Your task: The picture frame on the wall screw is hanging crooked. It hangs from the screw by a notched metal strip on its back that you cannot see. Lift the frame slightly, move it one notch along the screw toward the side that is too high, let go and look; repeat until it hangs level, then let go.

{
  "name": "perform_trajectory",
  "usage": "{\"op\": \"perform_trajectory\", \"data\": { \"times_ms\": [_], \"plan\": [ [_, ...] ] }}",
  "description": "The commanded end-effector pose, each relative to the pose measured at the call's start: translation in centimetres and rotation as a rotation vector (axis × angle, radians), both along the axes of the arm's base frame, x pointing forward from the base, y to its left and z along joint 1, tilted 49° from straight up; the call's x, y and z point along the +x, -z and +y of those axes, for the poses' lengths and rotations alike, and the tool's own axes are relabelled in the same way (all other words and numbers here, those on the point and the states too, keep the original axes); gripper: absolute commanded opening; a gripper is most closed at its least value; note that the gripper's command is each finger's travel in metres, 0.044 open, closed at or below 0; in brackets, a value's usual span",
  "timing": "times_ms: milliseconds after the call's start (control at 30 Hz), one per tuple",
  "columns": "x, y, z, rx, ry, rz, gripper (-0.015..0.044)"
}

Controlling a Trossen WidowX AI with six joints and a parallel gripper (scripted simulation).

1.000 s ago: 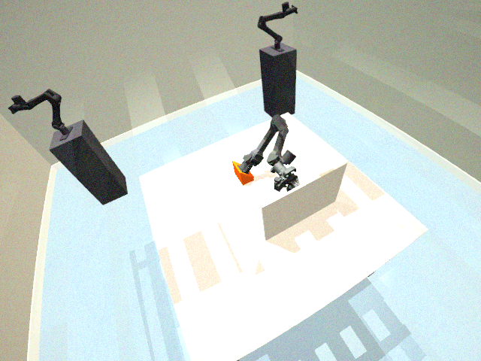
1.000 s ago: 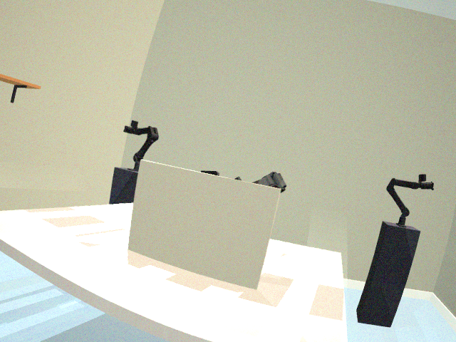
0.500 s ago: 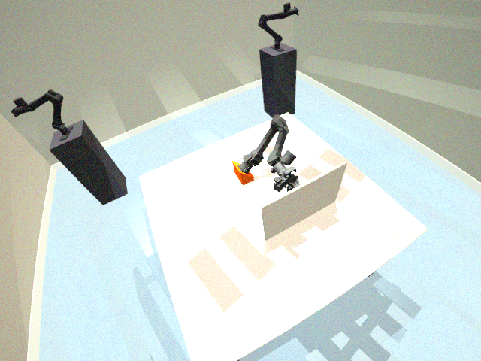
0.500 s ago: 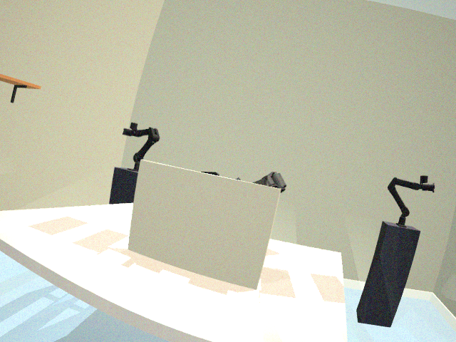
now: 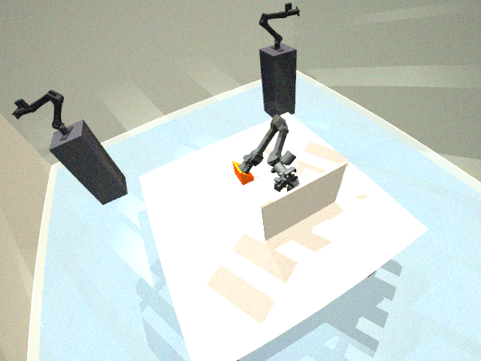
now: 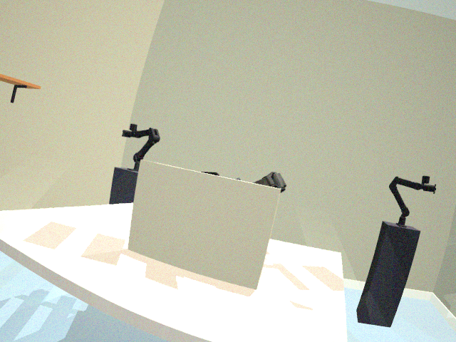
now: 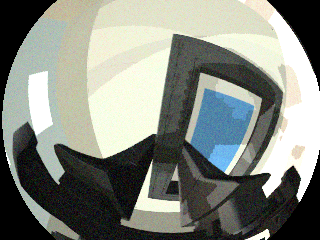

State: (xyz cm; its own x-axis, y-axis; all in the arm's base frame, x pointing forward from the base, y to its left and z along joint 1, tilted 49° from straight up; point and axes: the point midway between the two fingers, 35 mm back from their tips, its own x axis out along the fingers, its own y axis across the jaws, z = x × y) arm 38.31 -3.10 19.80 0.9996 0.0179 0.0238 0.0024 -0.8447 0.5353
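Observation:
The picture frame [image 7: 181, 67] shows in the wrist view, with a dark grey border, a pale mat and a blue picture. My gripper [image 7: 167, 140] [image 5: 286, 183] is shut on one bar of the frame, which runs between the two dark fingers. In the top view the gripper is close to the arm's side of the upright wall panel [image 5: 304, 201] [image 6: 202, 221]. The top and exterior views show the panel from behind, and I cannot make out the frame in them. The screw and notched strip are hidden. The wrist view is strongly curved, so I cannot tell the frame's tilt.
The panel stands on a white table [image 5: 210, 217] [image 6: 294, 313]. An orange wedge-shaped block [image 5: 244, 179] is at the arm's base. Two other arms stand on dark pedestals [image 5: 87, 163] [image 5: 278, 77] beyond the table. An orange shelf [image 6: 18, 81] is on the far left wall.

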Motion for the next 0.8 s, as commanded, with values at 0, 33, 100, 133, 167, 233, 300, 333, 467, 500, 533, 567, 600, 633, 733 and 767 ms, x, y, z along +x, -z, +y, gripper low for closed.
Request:
{"op": "perform_trajectory", "data": {
  "times_ms": [0, 33, 100, 133, 167, 233, 300, 333, 467, 500, 533, 567, 600, 633, 733, 767],
  "plan": [
    [0.0, 0.02, 0.04, -0.005, 0.0, 0.0, 0.0],
    [0.0, 0.02, 0.04, -0.005, 0.0, 0.0, 0.0],
    [0.0, 0.02, 0.04, -0.005, 0.0, 0.0, 0.0],
    [0.0, 0.02, 0.04, -0.005, 0.0, 0.0, 0.0],
    [0.0, 0.02, 0.04, -0.005, 0.0, 0.0, 0.0],
    [0.0, 0.02, 0.05, -0.042, 0.001, 0.0, 0.0],
    [0.0, 0.01, 0.04, -0.069, 0.002, 0.0, 0.0],
    [0.0, 0.0, 0.04, -0.073, 0.002, 0.0, 0.0],
    [0.0, -0.02, 0.02, -0.094, 0.003, 0.0, 0.0],
    [0.0, -0.02, 0.02, -0.094, 0.003, 0.0, 0.0],
    [0.0, -0.02, 0.02, -0.102, 0.003, 0.0, 0.0],
    [0.0, -0.03, 0.02, -0.11, 0.003, 0.0, 0.0],
    [0.0, -0.03, 0.02, -0.11, 0.003, 0.0, 0.0],
    [0.0, -0.03, 0.02, -0.118, 0.004, 0.0, 0.0],
    [0.0, -0.04, 0.01, -0.133, 0.004, 0.0, 0.0],
    [0.0, -0.05, 0.01, -0.141, 0.004, 0.0, 0.0]
  ]
}}
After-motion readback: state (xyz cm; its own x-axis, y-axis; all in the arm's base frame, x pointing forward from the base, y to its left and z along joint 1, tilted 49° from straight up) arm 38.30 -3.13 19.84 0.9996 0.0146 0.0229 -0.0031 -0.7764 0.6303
